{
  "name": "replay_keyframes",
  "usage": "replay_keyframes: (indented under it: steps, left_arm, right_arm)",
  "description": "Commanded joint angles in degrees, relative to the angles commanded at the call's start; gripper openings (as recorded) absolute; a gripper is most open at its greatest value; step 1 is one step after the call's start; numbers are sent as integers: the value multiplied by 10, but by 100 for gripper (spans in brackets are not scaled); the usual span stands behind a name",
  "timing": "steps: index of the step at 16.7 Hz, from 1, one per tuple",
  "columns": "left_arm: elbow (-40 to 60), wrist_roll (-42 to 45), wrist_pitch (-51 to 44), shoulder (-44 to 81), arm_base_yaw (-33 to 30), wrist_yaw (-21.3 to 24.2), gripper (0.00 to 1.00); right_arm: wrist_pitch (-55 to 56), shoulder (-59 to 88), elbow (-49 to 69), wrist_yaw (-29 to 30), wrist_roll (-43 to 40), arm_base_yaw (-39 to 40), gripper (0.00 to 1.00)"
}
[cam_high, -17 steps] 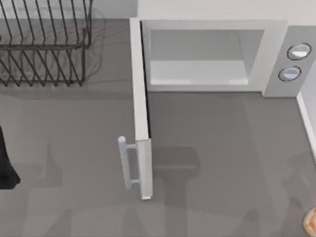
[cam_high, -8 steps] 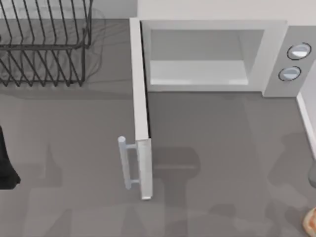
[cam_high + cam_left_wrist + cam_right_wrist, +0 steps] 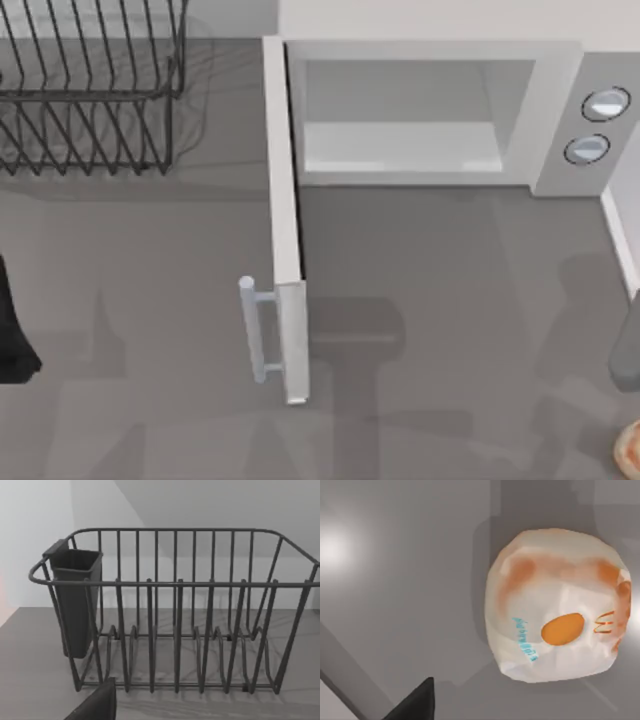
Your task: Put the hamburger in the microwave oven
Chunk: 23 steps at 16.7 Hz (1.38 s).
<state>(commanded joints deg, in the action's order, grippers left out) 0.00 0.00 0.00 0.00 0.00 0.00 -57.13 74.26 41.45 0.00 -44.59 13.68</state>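
Note:
The hamburger [image 3: 631, 448] lies on the table at the front right corner, cut off by the top view's edge. In the right wrist view the hamburger [image 3: 557, 605] appears as a pale round bun with orange patches, seen from straight above. My right arm [image 3: 628, 358] reaches in at the right edge just behind it, and a dark part of my right gripper [image 3: 415, 704] hangs above the table beside the bun without touching it. The microwave oven [image 3: 545, 100] stands at the back with its door [image 3: 288, 240] swung wide open and its grey cavity [image 3: 400, 120] bare.
The open door and its silver handle [image 3: 255, 330] jut toward the front in mid-table. A dark wire rack [image 3: 90, 90] stands at the back left, and the rack [image 3: 175, 630] fills the left wrist view. My left arm [image 3: 12, 335] is parked at the left edge.
My right arm has come into the top view at the right edge, above the hamburger. The hamburger, the door and the left arm have not moved.

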Motion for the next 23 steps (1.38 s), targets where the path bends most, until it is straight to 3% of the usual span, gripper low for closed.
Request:
replay_keyframes:
  steps: [4,12,17,23]
  left_arm:
    - [0,0,0,0,0,0,100]
    - [0,0,0,0,0,0,100]
    - [0,0,0,0,0,0,100]
    - [0,0,0,0,0,0,100]
  right_arm:
    - [23,10,-15,0,0,-1,100]
    - [223,110,-111,0,4,2,100]
    - [237,118,-119,0,4,2,100]
    - [237,118,-119,0,4,2,55]
